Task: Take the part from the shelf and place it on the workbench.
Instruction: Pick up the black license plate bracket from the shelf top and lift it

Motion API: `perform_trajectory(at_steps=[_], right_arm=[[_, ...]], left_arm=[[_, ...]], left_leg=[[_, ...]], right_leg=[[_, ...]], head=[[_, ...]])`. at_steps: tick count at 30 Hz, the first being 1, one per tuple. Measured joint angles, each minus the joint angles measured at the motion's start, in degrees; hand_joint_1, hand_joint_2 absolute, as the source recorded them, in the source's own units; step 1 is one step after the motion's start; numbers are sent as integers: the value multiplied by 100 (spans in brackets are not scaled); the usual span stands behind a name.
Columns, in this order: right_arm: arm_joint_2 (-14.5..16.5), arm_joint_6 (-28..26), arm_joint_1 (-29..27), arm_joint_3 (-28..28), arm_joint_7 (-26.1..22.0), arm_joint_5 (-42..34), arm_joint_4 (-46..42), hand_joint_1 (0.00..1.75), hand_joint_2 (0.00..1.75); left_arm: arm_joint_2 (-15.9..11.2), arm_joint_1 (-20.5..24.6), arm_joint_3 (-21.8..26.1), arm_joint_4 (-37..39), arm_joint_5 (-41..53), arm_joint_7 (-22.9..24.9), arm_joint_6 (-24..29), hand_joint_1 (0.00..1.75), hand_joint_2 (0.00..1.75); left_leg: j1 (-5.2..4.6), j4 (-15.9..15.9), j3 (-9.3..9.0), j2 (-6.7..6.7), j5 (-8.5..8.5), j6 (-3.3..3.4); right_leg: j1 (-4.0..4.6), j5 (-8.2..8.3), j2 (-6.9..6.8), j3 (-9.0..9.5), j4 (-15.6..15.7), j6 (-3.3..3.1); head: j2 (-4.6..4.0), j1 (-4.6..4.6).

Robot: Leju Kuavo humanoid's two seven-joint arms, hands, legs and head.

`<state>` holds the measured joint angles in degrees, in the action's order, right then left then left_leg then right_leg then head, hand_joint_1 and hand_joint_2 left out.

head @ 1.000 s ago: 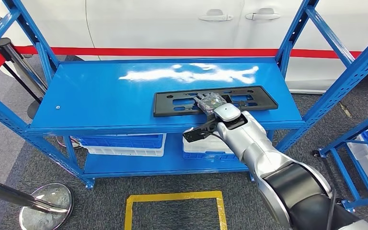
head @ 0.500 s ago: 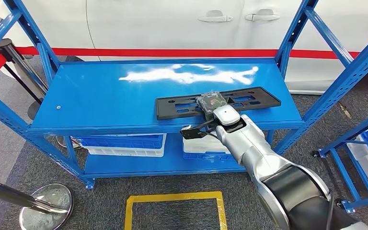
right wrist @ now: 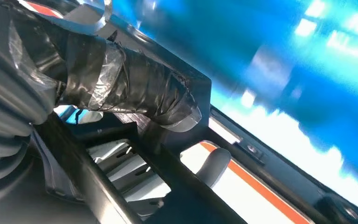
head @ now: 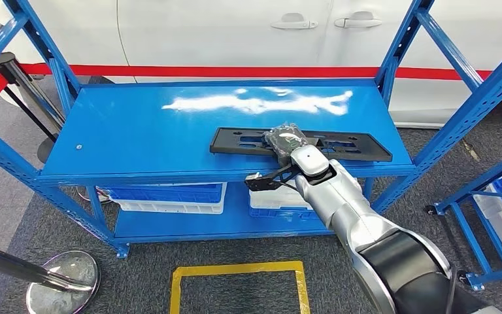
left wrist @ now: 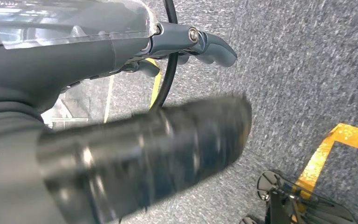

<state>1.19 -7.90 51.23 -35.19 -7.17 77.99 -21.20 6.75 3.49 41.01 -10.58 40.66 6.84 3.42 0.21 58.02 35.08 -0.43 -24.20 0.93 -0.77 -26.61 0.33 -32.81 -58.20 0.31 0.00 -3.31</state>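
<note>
1. Your right hand [head: 286,140] is clamped on the black plastic frame part [head: 340,142], gripping it near the middle of its length. In the right wrist view the taped thumb [right wrist: 135,86] lies across the part's upper face with the slotted plastic running beneath it.

2. The part sits over the near right of the blue shelf's top deck [head: 137,131], long axis running left to right, its right end close to the deck's right edge. It looks tilted and partly raised off the deck, though I can't tell for sure whether any end touches.

3. A mid-length grip makes sense here: the part is long, thin and flat, so holding it near the centre should keep either end from drooping or swinging as you carry it.

4. Your left hand [left wrist: 186,44] hangs low over grey carpet, next to yellow floor tape [left wrist: 326,149]. Its fingers look loosely curled, but I can't tell whether it is apart or together.

5. The step in hand looks like lifting the part clear. Mind the blue upright [head: 431,140] at the right as you draw back; the part's right end could catch it.

6. White crates [head: 170,196] sit on the lower deck.
</note>
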Motion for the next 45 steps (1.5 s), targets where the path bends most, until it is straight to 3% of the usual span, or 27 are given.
perform_trajectory(at_steps=[4, 8, 15, 16, 19, 20, 26, 34, 45], right_arm=[[-126, -222, -282, -32, -19, 175, -879, 175, 175], [-327, 7, -491, -128, 48, 205, -2013, 175, 175], [-878, 258, -717, -266, 167, 238, -3858, 175, 175], [-936, 281, -723, -275, 156, 238, -4054, 175, 175], [-1066, 293, -715, -337, 56, 225, -4551, 175, 175], [-1106, 340, -697, -365, 11, 194, -4732, 175, 175], [-1404, 825, -441, -561, -113, -200, -5866, 175, 175], [-1688, 822, -415, -871, -171, -530, -6232, 175, 175], [-1811, 794, -416, -1106, -173, -574, -6232, 175, 175]], left_arm=[[11, -2, 107, 0, 58, -218, 57, 0, 175], [31, -13, 164, 0, 153, -403, -45, 0, 175], [60, -23, 179, 0, 493, -1138, -226, 0, 175], [62, -23, 182, 0, 466, -1154, -273, 0, 131], [66, -17, 259, 0, 263, -1211, -502, 0, 131], [66, -14, 301, 0, 215, -1246, -559, 0, 175], [74, -7, 500, 0, 186, -1332, -495, 0, 175], [114, 1, 595, 0, 389, -1202, -243, 0, 175], [146, 6, 665, 0, 406, -1214, -231, 0, 175]], left_leg=[[0, 1, 4, 0, 0, 0], [0, 0, 8, 0, -1, -1], [-1, 0, 13, -2, -2, -1], [-1, 0, 13, -2, -2, -1], [-1, 0, 13, 0, -2, -1], [-1, 0, 13, 1, -2, -1], [-1, 0, 16, -1, -2, -1], [-1, -1, 15, 0, -2, -1], [-1, 0, 15, -1, -2, -1]], right_leg=[[0, 0, -1, -5, 0, 0], [0, -2, -1, -9, 0, 0], [-2, -2, -2, -13, 0, 0], [-2, -2, -1, -13, 0, 0], [-1, -1, 2, -14, 0, 1], [-1, -1, 1, -15, 0, 1], [2, -2, -2, -17, -1, 0], [0, -2, -2, -16, -1, 1], [0, -2, -2, -16, -1, 1]], head=[[0, 1], [0, 0], [0, 1], [0, 0], [0, -1], [0, 0], [0, -1], [0, 0], [0, 1]])
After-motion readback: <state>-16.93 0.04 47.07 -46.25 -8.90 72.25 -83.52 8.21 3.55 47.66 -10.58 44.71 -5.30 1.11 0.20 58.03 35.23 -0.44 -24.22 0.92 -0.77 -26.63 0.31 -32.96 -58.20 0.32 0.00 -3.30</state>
